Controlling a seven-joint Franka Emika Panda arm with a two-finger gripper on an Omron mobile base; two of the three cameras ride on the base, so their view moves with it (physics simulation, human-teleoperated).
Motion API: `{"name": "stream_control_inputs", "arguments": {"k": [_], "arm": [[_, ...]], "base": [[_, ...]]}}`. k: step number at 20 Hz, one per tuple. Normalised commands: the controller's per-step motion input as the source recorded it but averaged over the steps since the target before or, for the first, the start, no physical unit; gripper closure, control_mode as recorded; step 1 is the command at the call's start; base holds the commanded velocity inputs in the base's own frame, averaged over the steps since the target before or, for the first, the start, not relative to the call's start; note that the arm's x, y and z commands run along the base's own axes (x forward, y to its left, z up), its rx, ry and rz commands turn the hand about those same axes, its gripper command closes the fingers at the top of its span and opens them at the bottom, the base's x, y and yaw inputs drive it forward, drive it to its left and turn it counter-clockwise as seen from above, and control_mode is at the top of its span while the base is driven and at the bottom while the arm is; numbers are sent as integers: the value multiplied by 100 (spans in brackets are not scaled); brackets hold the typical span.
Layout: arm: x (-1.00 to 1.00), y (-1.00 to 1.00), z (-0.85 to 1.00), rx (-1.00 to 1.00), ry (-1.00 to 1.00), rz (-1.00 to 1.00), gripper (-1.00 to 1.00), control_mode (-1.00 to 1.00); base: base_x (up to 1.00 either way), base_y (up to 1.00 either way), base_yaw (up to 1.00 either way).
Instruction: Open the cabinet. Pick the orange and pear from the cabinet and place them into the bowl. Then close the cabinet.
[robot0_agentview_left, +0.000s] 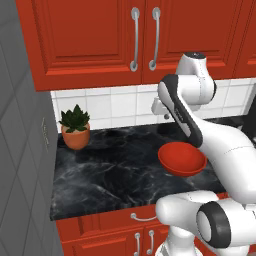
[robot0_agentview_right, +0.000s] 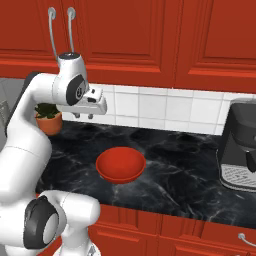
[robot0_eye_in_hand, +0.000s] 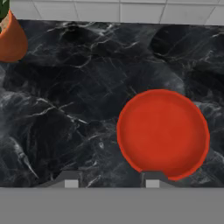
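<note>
The red wall cabinet (robot0_agentview_left: 90, 40) hangs above the counter with both doors closed, its two long silver handles (robot0_agentview_left: 135, 37) side by side at the seam. It also spans the top of the right base view (robot0_agentview_right: 115, 35). The orange and pear are hidden. The shallow red bowl (robot0_agentview_left: 182, 159) (robot0_agentview_right: 120, 165) (robot0_eye_in_hand: 162, 131) sits empty on the black marble counter. My gripper (robot0_agentview_right: 82, 116) (robot0_eye_in_hand: 110, 179) hovers above the counter, pointing down, just left of the bowl. It is open, with nothing between its fingertips.
A terracotta pot with a green plant (robot0_agentview_left: 76, 135) (robot0_agentview_right: 49, 122) stands at the counter's back left by a grey wall. A dark coffee machine (robot0_agentview_right: 240, 150) stands at the right end. Red base cabinets with small handles (robot0_agentview_left: 142, 217) run below the counter edge.
</note>
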Motion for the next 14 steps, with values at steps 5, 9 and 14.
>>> {"name": "stream_control_inputs", "arguments": {"k": [5,9,14], "arm": [[-18,0,0,0,-10,0,-100,-100],[-31,0,3,1,-21,0,-100,-100],[-33,0,11,2,-28,0,-100,-100]], "base": [[0,0,0],[0,0,0],[0,0,0]]}}
